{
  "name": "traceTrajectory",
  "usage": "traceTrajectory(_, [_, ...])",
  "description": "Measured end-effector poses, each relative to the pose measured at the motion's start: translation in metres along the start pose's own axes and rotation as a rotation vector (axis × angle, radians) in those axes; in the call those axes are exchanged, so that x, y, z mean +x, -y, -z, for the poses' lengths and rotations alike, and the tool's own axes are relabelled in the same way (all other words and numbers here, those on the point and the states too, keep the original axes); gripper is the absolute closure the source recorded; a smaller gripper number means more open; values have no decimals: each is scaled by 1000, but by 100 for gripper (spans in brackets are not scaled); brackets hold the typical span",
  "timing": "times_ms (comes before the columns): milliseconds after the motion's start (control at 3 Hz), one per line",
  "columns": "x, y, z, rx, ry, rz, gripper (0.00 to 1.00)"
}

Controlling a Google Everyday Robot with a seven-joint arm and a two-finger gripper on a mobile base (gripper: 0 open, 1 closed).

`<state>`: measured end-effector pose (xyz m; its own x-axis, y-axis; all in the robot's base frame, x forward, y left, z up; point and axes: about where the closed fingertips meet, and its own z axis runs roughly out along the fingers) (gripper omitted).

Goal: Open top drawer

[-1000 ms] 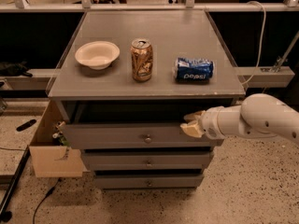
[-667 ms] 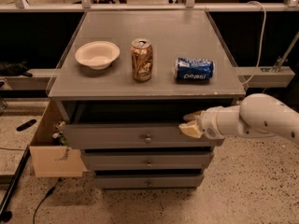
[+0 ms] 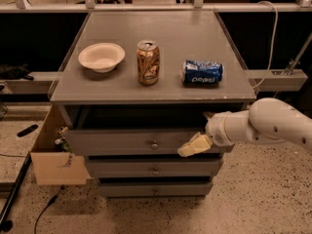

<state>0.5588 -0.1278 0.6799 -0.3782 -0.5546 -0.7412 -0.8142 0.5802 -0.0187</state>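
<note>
The top drawer (image 3: 117, 142) is the grey front just under the cabinet top. It stands pulled out a little, with a dark gap above it. Its small round metal knob (image 3: 154, 144) is at the centre. My gripper (image 3: 194, 146), cream-coloured at the tip of a white arm coming in from the right, is against the drawer front, right of the knob and near the drawer's right end. It is not on the knob.
On the cabinet top (image 3: 161, 28) stand a white bowl (image 3: 101, 57), an upright brown can (image 3: 148, 62) and a blue Pepsi can (image 3: 203, 72) on its side. Two shorter drawers (image 3: 122, 168) sit below. A cardboard box (image 3: 51, 160) stands at the cabinet's left side.
My gripper has hardly moved but has opened fully, its fingers now lower on the drawer's front. The drawer looks about as far out as before.
</note>
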Motion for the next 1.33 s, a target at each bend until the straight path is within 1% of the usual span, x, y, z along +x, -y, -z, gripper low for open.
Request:
traceTrajectory(333, [8, 0, -9, 14, -26, 6, 0])
traceTrajectory(667, [17, 4, -21, 28, -40, 22, 4])
traceTrajectory(1000, [17, 4, -21, 28, -40, 22, 23])
traceTrajectory(1333, [17, 4, -21, 28, -40, 22, 44])
